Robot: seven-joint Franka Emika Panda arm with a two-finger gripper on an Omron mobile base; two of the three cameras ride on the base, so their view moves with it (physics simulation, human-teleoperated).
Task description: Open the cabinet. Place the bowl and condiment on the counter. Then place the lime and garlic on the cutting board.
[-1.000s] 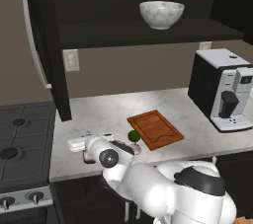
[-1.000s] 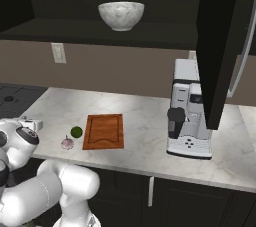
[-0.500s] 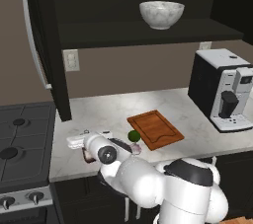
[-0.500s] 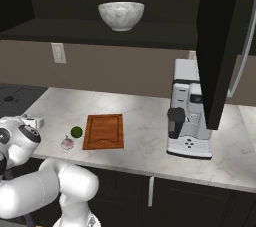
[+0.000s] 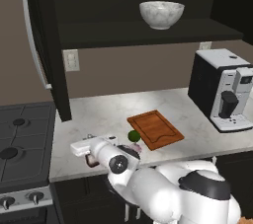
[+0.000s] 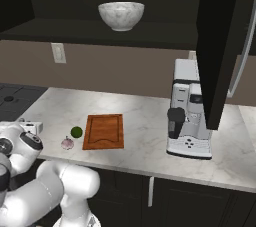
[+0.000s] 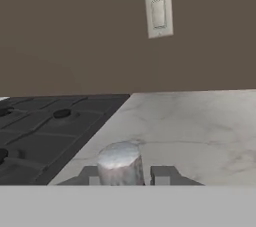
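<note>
White-capped condiment [image 7: 119, 163] sits clamped in the gripper [image 7: 127, 175] at lower centre, low over counter [image 7: 200, 126] (second step); release next.

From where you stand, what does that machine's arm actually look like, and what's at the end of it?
The arm is built from fat, rounded, glossy white segments linked by dark grey joint rings, with a round dark cap on one joint. No loose cables or markings show. At its end sits a boxy white hand carrying the gripper: two small, square, dark grey jaws.
</note>
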